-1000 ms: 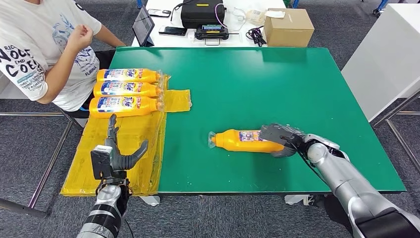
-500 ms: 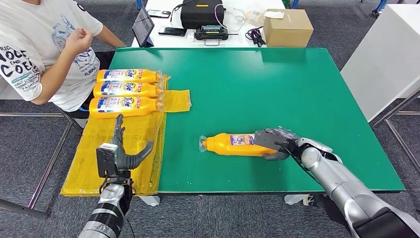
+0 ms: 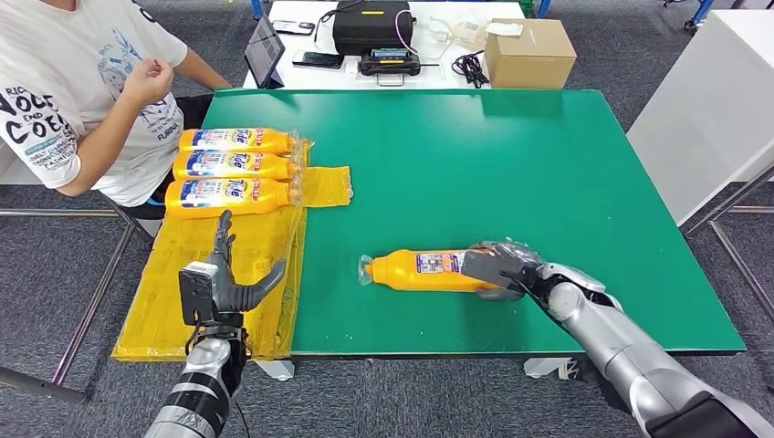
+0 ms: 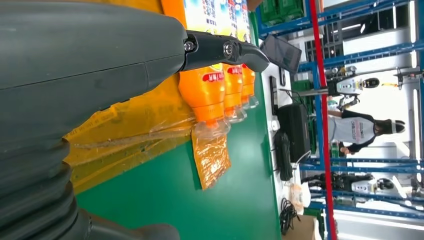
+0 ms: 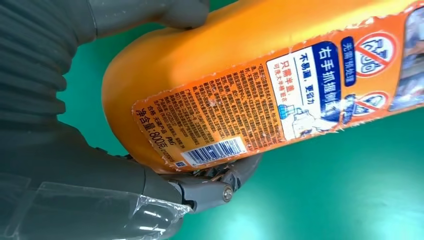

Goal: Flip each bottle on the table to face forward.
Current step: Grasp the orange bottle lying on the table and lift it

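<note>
An orange bottle [image 3: 425,271] lies on its side on the green table [image 3: 475,164], cap pointing left, its back label with barcode [image 5: 250,110] facing up. My right hand [image 3: 497,267] grips its base end. Three more orange bottles [image 3: 235,168] lie side by side at the table's left edge on yellow plastic sheeting [image 3: 228,265], front labels up; their necks [image 4: 212,95] appear in the left wrist view. My left hand [image 3: 224,285] hovers over the yellow sheeting, fingers spread and holding nothing.
A seated person in a white T-shirt [image 3: 64,91] is at the far left. Behind the green table, a white table holds a cardboard box [image 3: 531,50], a black case [image 3: 372,23] and a tablet [image 3: 265,47]. A white cabinet [image 3: 721,100] stands to the right.
My right hand has slid the orange bottle leftward across the table. My left hand has shifted slightly right and away from me over the yellow sheeting.
</note>
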Robot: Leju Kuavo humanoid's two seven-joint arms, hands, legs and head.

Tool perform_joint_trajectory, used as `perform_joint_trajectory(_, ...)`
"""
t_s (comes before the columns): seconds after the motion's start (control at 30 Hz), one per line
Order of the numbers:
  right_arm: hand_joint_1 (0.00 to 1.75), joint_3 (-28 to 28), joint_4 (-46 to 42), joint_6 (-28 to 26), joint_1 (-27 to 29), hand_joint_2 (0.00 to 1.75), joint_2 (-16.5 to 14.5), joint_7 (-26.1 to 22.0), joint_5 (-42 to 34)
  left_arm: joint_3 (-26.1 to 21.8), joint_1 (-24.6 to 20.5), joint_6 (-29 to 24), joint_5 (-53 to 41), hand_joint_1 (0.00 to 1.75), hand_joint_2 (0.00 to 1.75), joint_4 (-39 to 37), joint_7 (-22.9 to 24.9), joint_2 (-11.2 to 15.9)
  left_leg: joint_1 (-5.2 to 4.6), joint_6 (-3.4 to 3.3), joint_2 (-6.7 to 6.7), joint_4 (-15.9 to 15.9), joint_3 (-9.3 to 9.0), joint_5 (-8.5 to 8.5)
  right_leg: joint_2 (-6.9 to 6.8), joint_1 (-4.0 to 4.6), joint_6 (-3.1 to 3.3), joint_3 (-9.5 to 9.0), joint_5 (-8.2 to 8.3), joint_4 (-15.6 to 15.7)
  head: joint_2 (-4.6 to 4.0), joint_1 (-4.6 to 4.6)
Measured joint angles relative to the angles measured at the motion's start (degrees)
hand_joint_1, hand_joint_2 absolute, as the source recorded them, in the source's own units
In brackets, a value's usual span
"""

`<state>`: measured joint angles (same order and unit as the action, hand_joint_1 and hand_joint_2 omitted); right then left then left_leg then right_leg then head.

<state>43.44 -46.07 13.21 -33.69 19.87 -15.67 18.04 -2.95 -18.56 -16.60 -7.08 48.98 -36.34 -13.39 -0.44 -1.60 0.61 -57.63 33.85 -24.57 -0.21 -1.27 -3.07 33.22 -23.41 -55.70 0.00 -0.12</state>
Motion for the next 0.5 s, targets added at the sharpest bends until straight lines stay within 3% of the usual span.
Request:
perform_joint_trajectory(0.13, 1.75, -5.3, -8.5, -4.9, 6.8, 1.75, -1.4, -1.7, 0.3, -1.1, 1.0, -0.4, 0.8, 0.00, 1.75, 1.6, -0.1, 0.1, 0.02, 0.00, 0.04, 0.0, 0.16, 0.00, -0.01, 0.02, 0.00, 0.10, 0.00, 0.0, 0.00, -0.02)
perform_joint_trajectory(0.3, 1.75, -16.5, -21.3, -10.6, 15.2, 1.75, -6.1, -2.6, 1.4, -4.5, 3.5, -1.4, 2.2, 0.00, 1.75, 5.7, -0.7, 0.4, 0.06, 0.01, 0.09, 0.0, 0.41, 0.00, -0.03, 0.06, 0.01, 0.40, -0.02, 0.0, 0.00, -0.03)
perform_joint_trajectory(0.5, 1.75, -27.0, -29.2, -13.0, 20.4, 1.75, -10.0, -2.7, 3.8, -7.2, 5.6, -1.8, 2.3, 0.00, 1.75, 9.6, -1.1, 0.5, 0.01, 0.00, 0.15, 0.0, 0.51, 0.00, -0.04, -0.02, 0.01, 0.46, -0.02, 0.0, 0.00, -0.01)
